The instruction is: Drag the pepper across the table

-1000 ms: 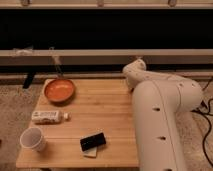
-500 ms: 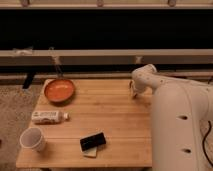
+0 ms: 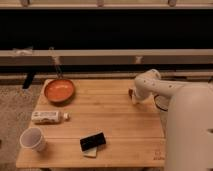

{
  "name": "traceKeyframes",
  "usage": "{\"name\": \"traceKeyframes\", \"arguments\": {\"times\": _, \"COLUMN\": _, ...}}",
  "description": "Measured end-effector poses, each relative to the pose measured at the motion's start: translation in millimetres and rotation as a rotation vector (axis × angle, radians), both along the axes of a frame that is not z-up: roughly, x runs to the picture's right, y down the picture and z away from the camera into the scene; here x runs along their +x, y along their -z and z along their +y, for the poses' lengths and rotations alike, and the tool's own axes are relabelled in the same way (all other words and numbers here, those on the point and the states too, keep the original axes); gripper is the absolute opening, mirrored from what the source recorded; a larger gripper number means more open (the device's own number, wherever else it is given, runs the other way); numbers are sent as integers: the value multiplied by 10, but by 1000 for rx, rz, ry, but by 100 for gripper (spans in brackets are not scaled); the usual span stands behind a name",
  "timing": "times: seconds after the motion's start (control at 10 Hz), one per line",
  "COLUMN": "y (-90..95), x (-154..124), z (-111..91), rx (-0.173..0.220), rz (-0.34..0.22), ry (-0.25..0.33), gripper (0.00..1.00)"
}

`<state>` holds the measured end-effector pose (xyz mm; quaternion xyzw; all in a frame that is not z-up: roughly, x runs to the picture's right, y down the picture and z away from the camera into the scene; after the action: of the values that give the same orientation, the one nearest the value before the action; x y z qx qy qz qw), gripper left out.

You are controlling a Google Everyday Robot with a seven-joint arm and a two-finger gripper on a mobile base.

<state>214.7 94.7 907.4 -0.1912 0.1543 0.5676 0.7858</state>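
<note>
The light-wood table fills the middle of the camera view. My white arm comes in from the lower right and bends over the table's far right part. My gripper points down at the tabletop there. A small dark shape sits right at the gripper's tip; it could be the dark-red pepper, but I cannot tell, nor whether it is held. No other pepper shows on the table.
A round orange pan sits at the far left corner, handle pointing back. A white bottle lies on the left side. A white cup stands front left. A black-and-pale block lies near the front edge.
My arm has swung to the right, uncovering more of the table's right side. The gripper end has moved right and slightly nearer. The other objects have not moved.
</note>
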Motion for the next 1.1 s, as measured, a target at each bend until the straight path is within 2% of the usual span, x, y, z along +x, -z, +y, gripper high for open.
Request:
{"name": "traceKeyframes", "arguments": {"times": 0.3, "y": 243, "x": 40, "z": 278, "rx": -41, "rz": -13, "ry": 85, "gripper": 5}}
{"name": "traceKeyframes", "arguments": {"times": 0.6, "y": 529, "x": 141, "z": 599, "rx": -68, "rz": -20, "ry": 122, "gripper": 5}}
{"name": "traceKeyframes", "arguments": {"times": 1.1, "y": 1108, "x": 466, "z": 1278, "rx": -114, "rz": -45, "ry": 169, "gripper": 5}}
